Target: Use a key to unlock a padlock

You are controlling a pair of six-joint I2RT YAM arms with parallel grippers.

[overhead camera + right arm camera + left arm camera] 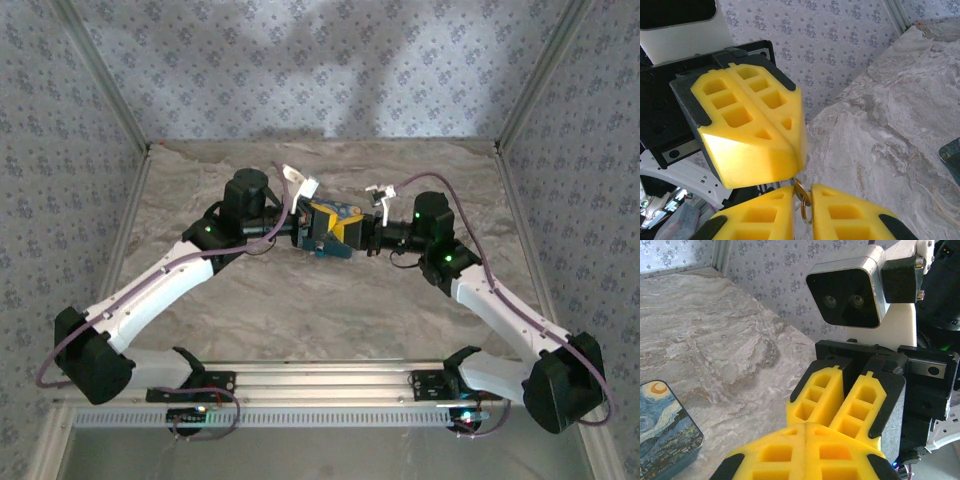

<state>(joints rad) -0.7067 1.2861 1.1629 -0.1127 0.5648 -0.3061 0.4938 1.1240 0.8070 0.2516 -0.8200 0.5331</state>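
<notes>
**Two hands meet fingertip to fingertip above the painted box**

From the top camera, both arms reach inward and their hands come together over the middle of the bench [300, 320]. The left hand [322, 232] enters from 9 o'clock and the right hand [350, 230] from 3 o'clock. The blue-and-yellow painted box [325, 250] lies under them, showing toward 6 o'clock of the meeting point.

In the right wrist view, the left hand [792, 162] hangs at 11 o'clock with its yellow fingers pressed flat together along one seam. I cannot tell whether it grips anything at the tip. Just below, the right hand [802, 200] is drawn narrow, and a small brass ring [801, 189] is pinched in the slim gap between its fingers. The ring's top touches the left hand's fingertips. A dark blue corner of the box sits at 3 o'clock.

In the left wrist view, the left hand [805, 432] is at 6 o'clock with its tips butted against the right hand [832, 420]. The box sits at 8 o'clock on the bench.

The padlock and key cannot be made out. Whatever the ring belongs to is hidden between the fingers.
</notes>
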